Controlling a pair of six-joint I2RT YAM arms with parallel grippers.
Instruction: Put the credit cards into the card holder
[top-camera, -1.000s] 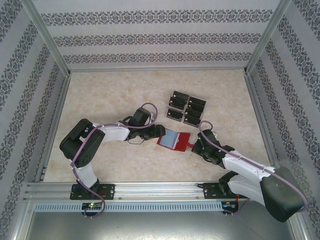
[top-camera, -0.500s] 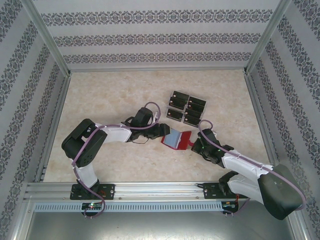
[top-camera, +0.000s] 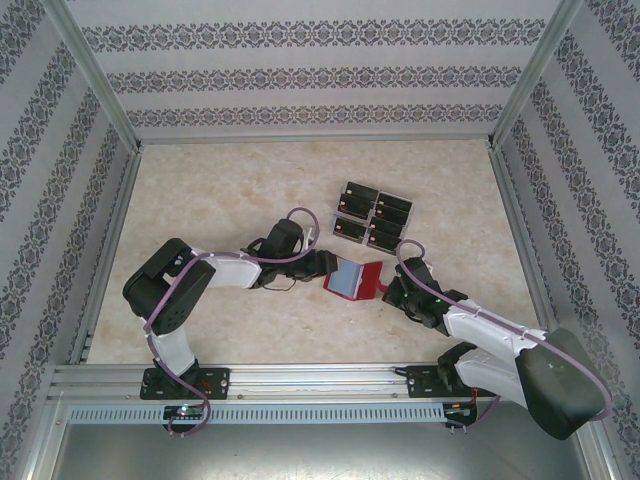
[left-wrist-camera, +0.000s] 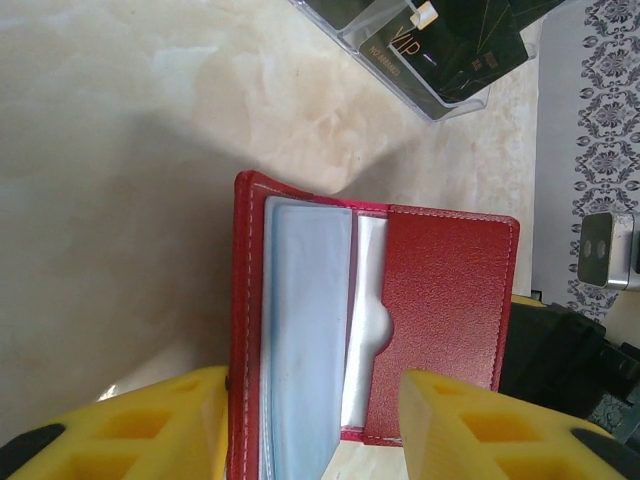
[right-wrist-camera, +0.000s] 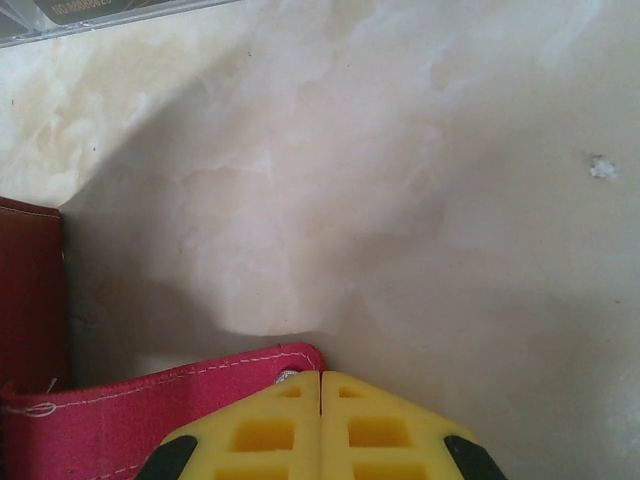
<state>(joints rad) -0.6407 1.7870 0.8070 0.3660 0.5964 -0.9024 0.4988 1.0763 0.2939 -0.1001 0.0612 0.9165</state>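
Pale marbled surface (top-camera: 220, 190), patterned walls on three sides. Card holder (top-camera: 352, 279) lies open mid-surface, grey-blue pockets up. Left pincer (left-wrist-camera: 315, 390) apart, straddling its near edge; contact unclear. Right pincer (right-wrist-camera: 320, 385) together, tips at the snap tab (right-wrist-camera: 150, 395). Credit cards (top-camera: 372, 215) sit in a clear tray (left-wrist-camera: 405, 88) just beyond. Step, as I read it: steadying the holder. Next calls for one pincer to fetch a card. Open room to the left and far side; tray edge close.
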